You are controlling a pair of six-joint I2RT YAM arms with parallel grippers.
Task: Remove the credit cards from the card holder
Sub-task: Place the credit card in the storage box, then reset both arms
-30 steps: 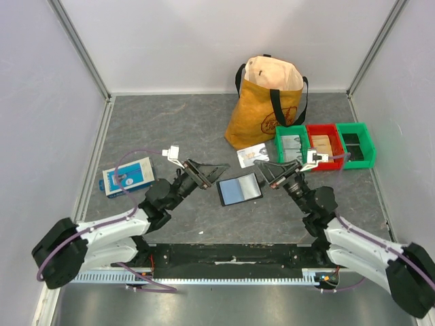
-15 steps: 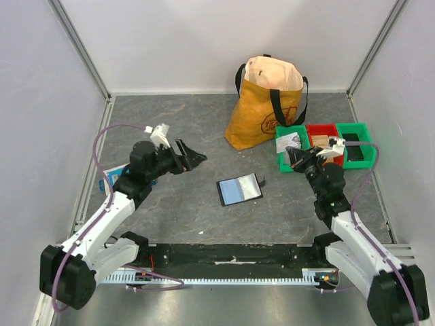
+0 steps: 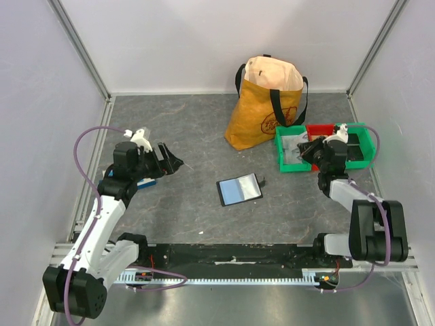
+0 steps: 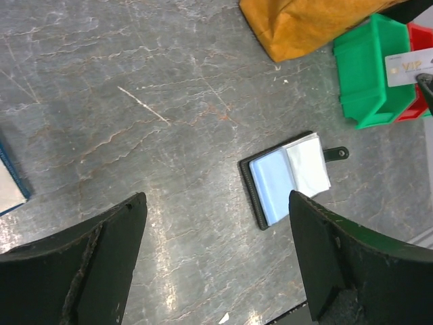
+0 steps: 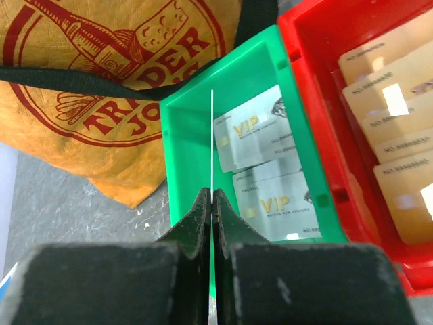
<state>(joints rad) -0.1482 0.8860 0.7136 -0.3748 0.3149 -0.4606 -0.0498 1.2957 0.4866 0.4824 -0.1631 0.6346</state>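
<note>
— Where's the holder (image 3: 239, 189)?
— Lying open on the table (image 3: 204, 129), just below the middle of the top view, with neither arm touching it. Its tab (image 4: 336, 154) sticks out on the right. In the left wrist view it shows a pale blue sleeve (image 4: 269, 184) with a whitish one beside it.
— And the left gripper (image 3: 170, 157)?
— At the left of the top view, up off the table and well apart from the holder. Its jaws are spread wide with nothing between them. A blue-and-white box (image 3: 144, 181) peeks out just under that arm.
— And the right gripper (image 5: 212, 203)?
— At the right of the top view, over the bins. Its fingers are pinched tight on a card (image 5: 212, 135), which the right wrist view shows edge-on as a thin white upright line. In that view it stands over the green bin (image 5: 186, 128).
— What's in that bin?
— Two grey VIP cards (image 5: 254, 139), lying flat. The red bin (image 5: 304, 74) touches it on the right and holds several gold cards (image 5: 392, 101).
— Anything else?
— A second green bin (image 3: 370, 139) sits past the red one. An orange bag (image 3: 262, 112) stands just behind the bins, upper centre.
</note>
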